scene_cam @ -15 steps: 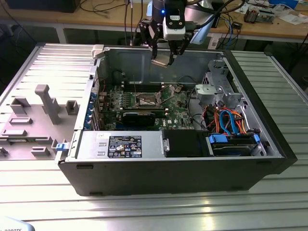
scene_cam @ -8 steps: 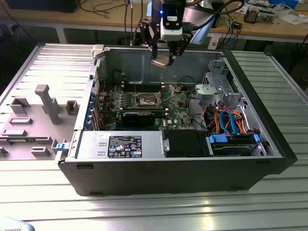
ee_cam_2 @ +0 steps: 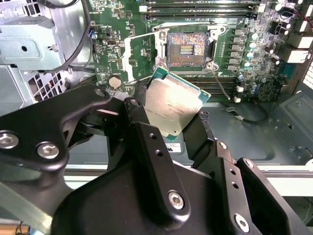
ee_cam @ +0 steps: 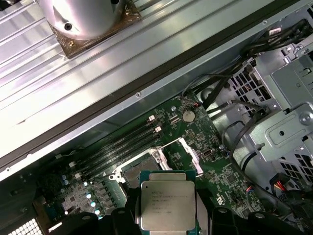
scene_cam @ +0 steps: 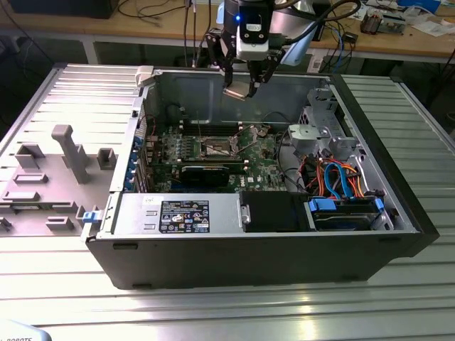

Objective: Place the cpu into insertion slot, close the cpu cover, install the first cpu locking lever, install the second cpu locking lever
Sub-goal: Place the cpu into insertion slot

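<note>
My gripper (scene_cam: 245,84) hangs above the back of the open computer case, shut on the cpu (scene_cam: 240,91). In both wrist views the cpu (ee_cam_2: 171,105) (ee_cam: 167,205) is a silver-topped square chip on a green board, pinched at two opposite edges by the black fingers (ee_cam_2: 138,100). The insertion slot (ee_cam_2: 187,49) (scene_cam: 214,148) lies uncovered on the motherboard below, its contacts showing. The cpu cover (ee_cam_2: 142,51) (ee_cam: 185,152) stands swung open beside it. A thin wire lever (ee_cam_2: 222,84) sticks out from the slot's corner.
Memory slots (ee_cam_2: 205,6) run beside the socket. A long black card (scene_cam: 205,172), a power supply (scene_cam: 178,215), a metal drive cage (scene_cam: 320,131) and orange and blue cables (scene_cam: 341,177) fill the case. A grey fixture tray (scene_cam: 50,177) lies at the exterior view's left.
</note>
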Available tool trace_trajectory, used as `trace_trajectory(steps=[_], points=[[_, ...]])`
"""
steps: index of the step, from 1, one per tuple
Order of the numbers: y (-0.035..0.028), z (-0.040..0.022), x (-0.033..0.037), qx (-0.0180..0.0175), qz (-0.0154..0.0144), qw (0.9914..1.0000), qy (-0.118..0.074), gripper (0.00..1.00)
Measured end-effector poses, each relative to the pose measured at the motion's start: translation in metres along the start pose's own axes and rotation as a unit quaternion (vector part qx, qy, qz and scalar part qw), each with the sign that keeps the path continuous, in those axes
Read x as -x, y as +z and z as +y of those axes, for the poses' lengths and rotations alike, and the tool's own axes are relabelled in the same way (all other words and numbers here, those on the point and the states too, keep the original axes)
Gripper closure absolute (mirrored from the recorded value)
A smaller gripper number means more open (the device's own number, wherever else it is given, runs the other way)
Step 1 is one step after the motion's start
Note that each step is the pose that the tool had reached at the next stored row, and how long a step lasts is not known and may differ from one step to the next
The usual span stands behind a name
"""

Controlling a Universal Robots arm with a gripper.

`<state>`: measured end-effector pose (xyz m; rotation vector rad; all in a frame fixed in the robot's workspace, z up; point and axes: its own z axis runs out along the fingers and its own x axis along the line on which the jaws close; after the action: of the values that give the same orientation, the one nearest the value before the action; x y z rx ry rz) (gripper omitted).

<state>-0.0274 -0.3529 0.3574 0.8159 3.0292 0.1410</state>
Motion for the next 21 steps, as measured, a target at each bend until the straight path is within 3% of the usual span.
trace_trajectory(steps=[5,9,11,15,21], points=[[0.0,0.0,0.0,0.0001,-0.0003,0.99999,0.003,0.46],[0.0008,0.0,0.0,0.0006,-0.002,0.99973,0.023,0.46],[0.0016,-0.0001,0.0,0.0009,-0.0036,0.99912,0.042,0.46],[0.0025,-0.0002,0.0001,0.0012,-0.005,0.99818,0.06,0.46],[0.004,-0.0003,0.0001,0.0017,-0.0076,0.99574,0.092,0.46]])
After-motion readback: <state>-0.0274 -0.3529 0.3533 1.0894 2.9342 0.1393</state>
